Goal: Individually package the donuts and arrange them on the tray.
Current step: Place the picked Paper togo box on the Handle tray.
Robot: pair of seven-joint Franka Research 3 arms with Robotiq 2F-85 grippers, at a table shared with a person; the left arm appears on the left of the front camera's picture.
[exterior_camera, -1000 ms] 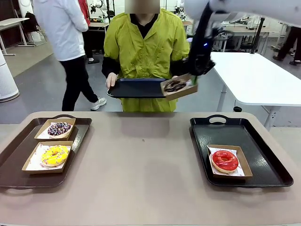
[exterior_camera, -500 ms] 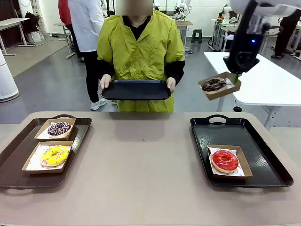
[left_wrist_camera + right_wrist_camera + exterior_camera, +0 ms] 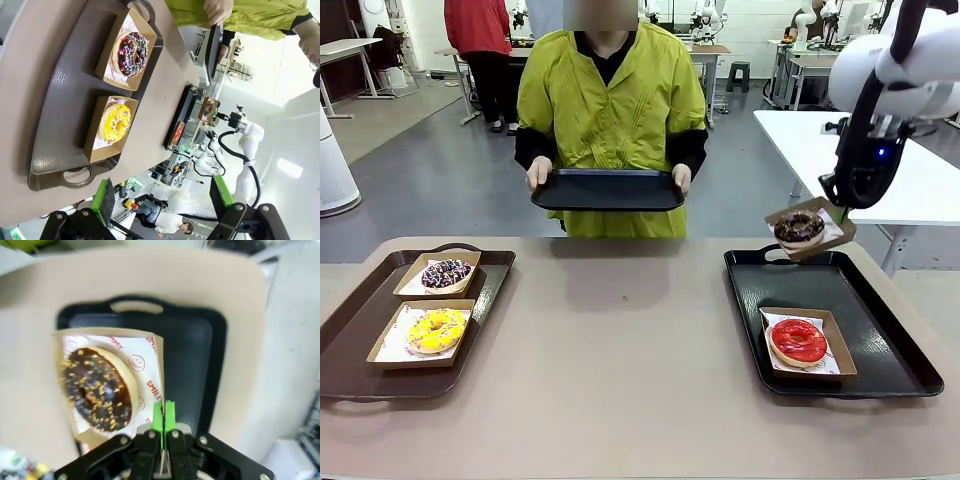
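Note:
My right gripper is shut on the rim of a cardboard box that holds the brown chocolate donut, tilted, just above the far end of the black tray. In the right wrist view the green pads pinch the box's edge beside that donut. The red-iced donut sits boxed on the same tray. On the brown tray at the left lie the yellow donut and the dark sprinkled donut, each boxed. My left gripper hangs open off to the side of them, holding nothing.
A person in a yellow-green coat stands at the far side and holds another black tray level in both hands. A white table stands behind on the right. Bare beige tabletop lies between the two trays.
My right arm has carried the boxed chocolate donut from the person's tray rightward and down, over the black tray. The person's tray now has nothing on it.

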